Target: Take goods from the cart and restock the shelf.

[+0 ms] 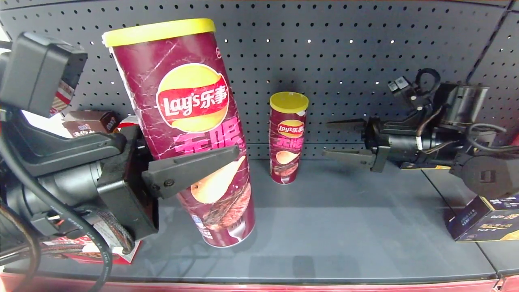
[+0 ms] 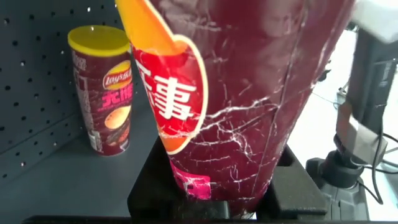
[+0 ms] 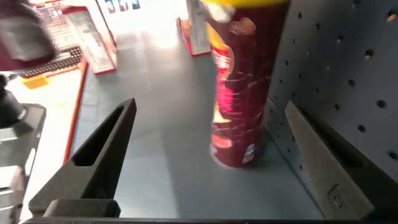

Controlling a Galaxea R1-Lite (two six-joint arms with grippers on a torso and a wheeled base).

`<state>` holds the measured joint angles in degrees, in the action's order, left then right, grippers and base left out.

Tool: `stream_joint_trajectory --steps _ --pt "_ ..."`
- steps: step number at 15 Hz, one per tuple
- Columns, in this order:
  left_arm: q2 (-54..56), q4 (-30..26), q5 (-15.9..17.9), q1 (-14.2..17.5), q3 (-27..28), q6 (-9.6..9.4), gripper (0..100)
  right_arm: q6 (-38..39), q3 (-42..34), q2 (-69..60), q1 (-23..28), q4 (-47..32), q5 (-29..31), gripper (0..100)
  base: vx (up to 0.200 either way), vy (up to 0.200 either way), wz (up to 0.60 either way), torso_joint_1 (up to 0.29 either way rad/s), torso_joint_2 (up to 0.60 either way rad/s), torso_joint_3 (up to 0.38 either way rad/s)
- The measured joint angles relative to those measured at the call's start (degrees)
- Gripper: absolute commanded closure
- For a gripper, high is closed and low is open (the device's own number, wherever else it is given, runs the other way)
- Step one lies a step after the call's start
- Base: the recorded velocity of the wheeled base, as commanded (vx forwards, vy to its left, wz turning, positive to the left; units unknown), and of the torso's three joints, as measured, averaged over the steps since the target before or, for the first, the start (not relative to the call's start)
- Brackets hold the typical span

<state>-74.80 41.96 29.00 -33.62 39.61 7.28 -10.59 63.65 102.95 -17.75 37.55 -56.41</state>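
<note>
chip can (image 1: 182,121), likely light, stiff-walled and slick, tilts low over the front of the shelf (image 1: 344,227), pinched at mid-body by the left gripper (image 1: 211,162), with open board behind it before a second can (image 1: 288,138) upright near the pegboard (image 1: 344,52), the right gripper (image 1: 340,140) spread just beside it.

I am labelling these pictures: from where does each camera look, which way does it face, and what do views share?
Head view: on the head, facing forward and down at the shelf; shows left claw shut on the held can, right claw open.
Left wrist view: on the left wrist, facing past the held can toward the standing can; claw base shows.
Right wrist view: on the right wrist, facing the standing can past its open fingers.
Shared: all three show the standing can.
</note>
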Motion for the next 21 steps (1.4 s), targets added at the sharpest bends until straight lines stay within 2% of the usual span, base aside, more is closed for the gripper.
stream_joint_trajectory --steps 6,20,21 --pt "-1.4 1.9 0.0 -0.1 1.0 0.24 100 0.0 8.0 9.1 -1.2 0.0 0.2 0 0.0 0.0 0.0 0.0 0.0 0.0" --pt "-2.0 2.0 -0.6 0.8 1.5 0.35 100 0.0 19.2 22.5 -6.5 0.6 2.4 0 0.0 0.0 0.0 0.0 0.0 0.0" --pt "-1.9 2.0 -0.6 0.8 1.4 0.35 100 0.1 19.7 23.2 -6.5 2.3 2.3 100 0.0 0.0 0.0 0.0 0.0 0.0"
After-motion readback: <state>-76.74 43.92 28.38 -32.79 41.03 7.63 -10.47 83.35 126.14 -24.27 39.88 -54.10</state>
